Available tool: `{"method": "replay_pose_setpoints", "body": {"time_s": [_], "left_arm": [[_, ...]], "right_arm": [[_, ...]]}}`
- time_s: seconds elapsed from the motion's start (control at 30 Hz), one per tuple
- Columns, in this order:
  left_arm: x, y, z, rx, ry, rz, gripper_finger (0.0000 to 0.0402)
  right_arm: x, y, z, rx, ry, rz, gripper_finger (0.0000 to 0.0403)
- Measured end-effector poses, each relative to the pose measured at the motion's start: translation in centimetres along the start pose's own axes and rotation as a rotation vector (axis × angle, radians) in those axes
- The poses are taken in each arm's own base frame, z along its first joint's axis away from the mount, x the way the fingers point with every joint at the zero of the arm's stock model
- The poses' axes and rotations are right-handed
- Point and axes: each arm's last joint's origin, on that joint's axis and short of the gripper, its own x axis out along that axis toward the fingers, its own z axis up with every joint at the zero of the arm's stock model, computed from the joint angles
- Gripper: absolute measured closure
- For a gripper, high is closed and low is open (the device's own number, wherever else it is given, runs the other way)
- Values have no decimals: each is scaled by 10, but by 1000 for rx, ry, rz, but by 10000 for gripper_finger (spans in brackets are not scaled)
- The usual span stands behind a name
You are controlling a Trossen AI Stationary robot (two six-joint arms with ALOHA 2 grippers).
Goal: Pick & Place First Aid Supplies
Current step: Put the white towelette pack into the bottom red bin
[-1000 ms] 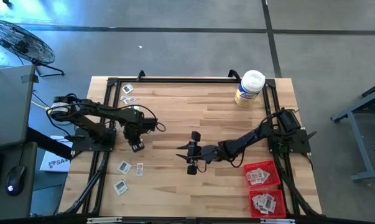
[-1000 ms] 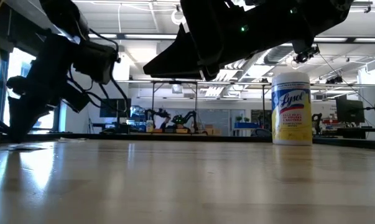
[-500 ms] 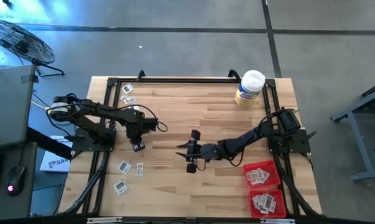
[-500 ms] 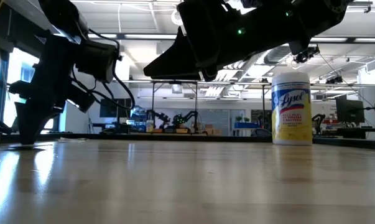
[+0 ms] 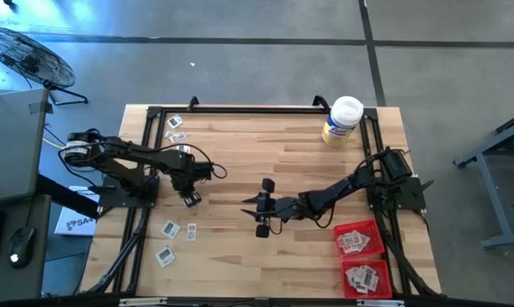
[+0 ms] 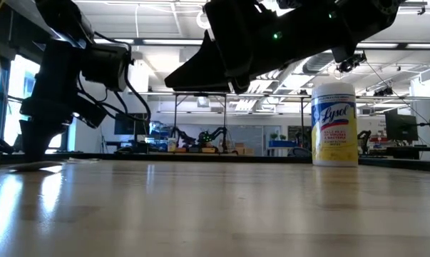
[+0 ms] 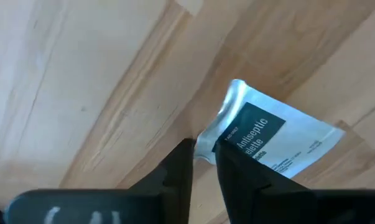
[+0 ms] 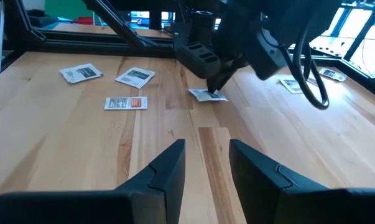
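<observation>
Left arm (image 6: 65, 78) down at table (image 6: 215, 214) left side; right arm (image 6: 286, 36) overhead; Lysol jar (image 6: 334, 125) upright.

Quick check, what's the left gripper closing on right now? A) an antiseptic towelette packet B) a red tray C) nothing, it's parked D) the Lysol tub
A: in the left wrist view the left gripper is closing on one corner of the antiseptic towelette packet between its fingertips, just above the wooden table.

lysol jar (image 5: 342, 121) near table corner

Overhead, table-level and two wrist cameras, sharing the table (image 5: 265, 145).
</observation>
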Motion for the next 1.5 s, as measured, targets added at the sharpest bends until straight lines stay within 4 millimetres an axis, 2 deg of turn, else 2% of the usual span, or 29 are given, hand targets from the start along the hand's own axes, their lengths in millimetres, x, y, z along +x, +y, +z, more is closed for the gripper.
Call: {"method": "replay_pose_setpoints", "body": {"time_s": [0.17, 0.33, 0.5, 0.6, 0.77, 0.97, 1.13, 1.27, 1.5], "left_arm": [[0, 1, 0, -46, -11, 27, 391], [-2, 1, 2, -53, -22, 55, 391], [-27, -10, 9, -16, -159, 94, 400], [-49, -24, 11, 10, -301, 36, 400], [-63, -45, 5, 51, -497, 1, 401], [-62, -75, -6, 94, -765, -22, 401], [-58, -94, -13, 146, -1012, -67, 401], [-55, -100, -18, 228, -1140, -59, 401], [-51, -100, -17, 247, -1232, -92, 401]], "right_arm": [[0, 1, 0, 17, 5, 26, 284], [0, 2, 0, 17, 7, 56, 284], [0, 1, 0, 18, 5, 39, 284], [0, 1, 2, 51, -15, 40, 284], [-1, 1, 4, 69, -12, 44, 284], [-9, -5, 9, 86, 79, 33, 284], [-7, -11, 8, 53, 109, 61, 276], [-6, -15, 6, 63, 136, 54, 249], [-5, -23, 7, 65, 108, -76, 213]]}}
